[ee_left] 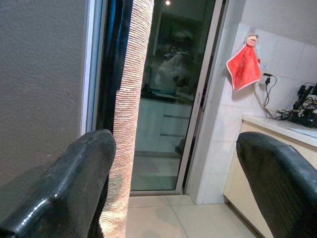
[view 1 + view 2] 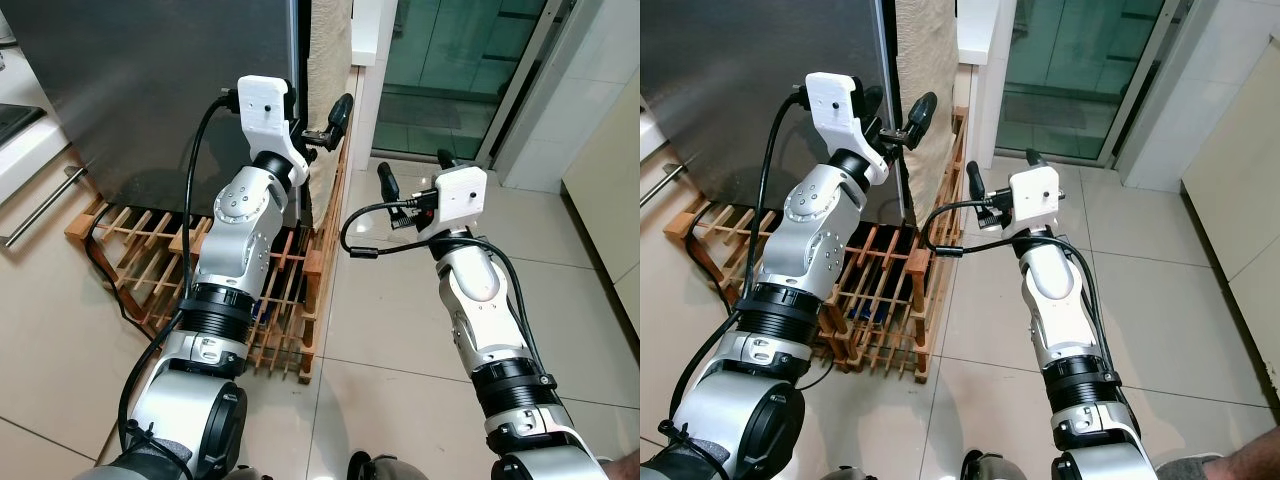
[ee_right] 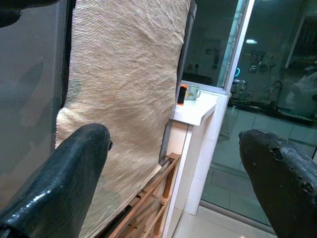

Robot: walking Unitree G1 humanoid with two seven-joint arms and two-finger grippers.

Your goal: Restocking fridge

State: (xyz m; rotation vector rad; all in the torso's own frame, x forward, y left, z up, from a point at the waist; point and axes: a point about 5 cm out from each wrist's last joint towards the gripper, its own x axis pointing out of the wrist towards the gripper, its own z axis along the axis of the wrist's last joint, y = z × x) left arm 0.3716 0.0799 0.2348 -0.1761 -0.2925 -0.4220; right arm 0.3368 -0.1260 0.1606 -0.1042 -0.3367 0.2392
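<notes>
The fridge's grey steel door [image 2: 150,90] stands closed at the upper left. A beige woven cloth [image 3: 124,74] covers the fridge's side. My left gripper [image 2: 898,105] is raised at the door's right edge, open and empty; one finger [image 1: 64,188] lies close to the door face and the other finger [image 2: 342,108] reaches past the cloth. My right gripper [image 2: 416,168] hovers lower and to the right over the tiled floor, open, holding nothing, pointing toward the cloth-covered side.
A wooden slatted pallet [image 2: 140,240] lies under the fridge, with a black cable [image 2: 105,265] across it. A cabinet with a bar handle [image 2: 45,205] is at the left. A glass sliding door [image 2: 450,70] and a white ledge [image 3: 198,106] lie ahead. Tiled floor [image 2: 400,330] spreads to the right.
</notes>
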